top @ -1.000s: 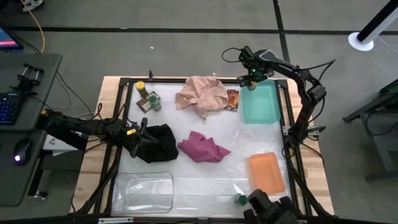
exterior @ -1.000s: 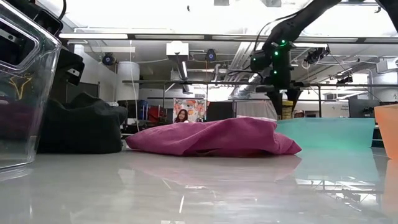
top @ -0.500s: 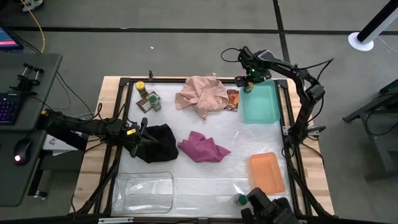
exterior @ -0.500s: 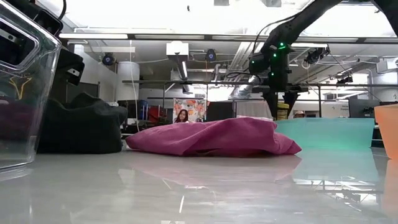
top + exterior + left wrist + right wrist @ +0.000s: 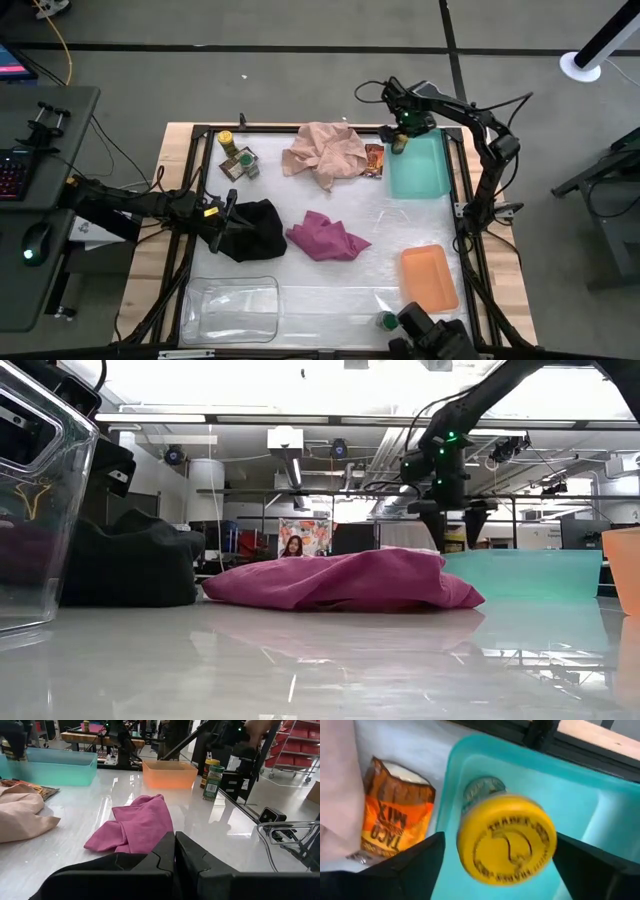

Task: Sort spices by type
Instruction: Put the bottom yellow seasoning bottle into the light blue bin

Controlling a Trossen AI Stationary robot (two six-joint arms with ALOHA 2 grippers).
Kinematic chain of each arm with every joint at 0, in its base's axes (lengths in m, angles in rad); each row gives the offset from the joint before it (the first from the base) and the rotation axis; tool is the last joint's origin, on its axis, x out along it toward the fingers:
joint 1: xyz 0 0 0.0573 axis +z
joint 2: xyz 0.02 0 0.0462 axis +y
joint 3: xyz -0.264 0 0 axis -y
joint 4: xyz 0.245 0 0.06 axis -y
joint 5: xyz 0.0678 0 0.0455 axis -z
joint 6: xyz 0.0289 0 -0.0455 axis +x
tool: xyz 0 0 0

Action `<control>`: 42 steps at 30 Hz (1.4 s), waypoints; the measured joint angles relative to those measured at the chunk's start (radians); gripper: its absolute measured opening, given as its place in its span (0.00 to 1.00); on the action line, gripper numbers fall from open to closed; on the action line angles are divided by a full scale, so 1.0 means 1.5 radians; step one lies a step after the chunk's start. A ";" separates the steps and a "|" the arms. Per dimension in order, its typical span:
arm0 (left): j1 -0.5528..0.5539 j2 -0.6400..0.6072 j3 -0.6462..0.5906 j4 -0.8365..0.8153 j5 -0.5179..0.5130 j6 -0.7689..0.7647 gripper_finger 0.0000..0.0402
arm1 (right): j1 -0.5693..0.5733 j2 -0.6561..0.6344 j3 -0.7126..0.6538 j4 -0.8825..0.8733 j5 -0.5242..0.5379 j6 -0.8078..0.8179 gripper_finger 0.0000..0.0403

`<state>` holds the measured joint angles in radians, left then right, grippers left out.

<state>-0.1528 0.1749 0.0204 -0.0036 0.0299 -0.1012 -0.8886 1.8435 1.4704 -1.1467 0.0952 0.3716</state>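
Yellow-lidded jar (image 5: 506, 839) sits between the spread fingers of the right gripper (image 5: 401, 139), not clamped, over the far corner of the teal tray (image 5: 420, 170), beside the orange foil packet (image 5: 395, 822). Left gripper (image 5: 174, 851) rests closed at the black cloth (image 5: 255, 228).

The right arm reaches across to the table's far right corner, its wrist bent downward and its green light lit. The right gripper (image 5: 399, 141) hangs there with its fingers (image 5: 395, 870) spread wide apart. The left arm lies low along the left edge, and the left gripper (image 5: 174, 851) has its fingers pressed together.
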 joint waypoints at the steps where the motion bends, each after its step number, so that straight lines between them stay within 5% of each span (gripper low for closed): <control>1: 0.000 0.000 0.000 0.000 0.000 0.000 0.00 | 0.000 -0.004 0.000 -0.008 0.000 -0.008 0.90; 12: 0.000 0.000 0.000 0.000 0.000 0.000 0.00 | 0.009 -0.144 0.000 -0.105 -0.010 -0.131 0.86; 19: 0.000 0.000 0.000 0.000 0.000 0.000 0.00 | 0.087 -0.280 0.000 -0.147 -0.247 -0.125 0.85; 24: 0.000 0.000 0.000 0.000 0.000 0.000 0.00 | 0.248 -0.362 0.000 -0.181 -0.356 -0.037 0.85; 35: 0.000 0.000 0.000 0.000 0.000 0.000 0.00 | 0.741 -0.397 0.001 -0.260 -0.310 0.382 0.85; 42: 0.000 0.000 0.000 0.000 0.000 0.000 0.00 | 0.966 -0.333 0.000 -0.200 -0.202 0.470 0.85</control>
<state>-0.1531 0.1749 0.0204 -0.0036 0.0296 -0.1009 0.5604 1.3436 1.4711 -1.4471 -0.2082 1.0759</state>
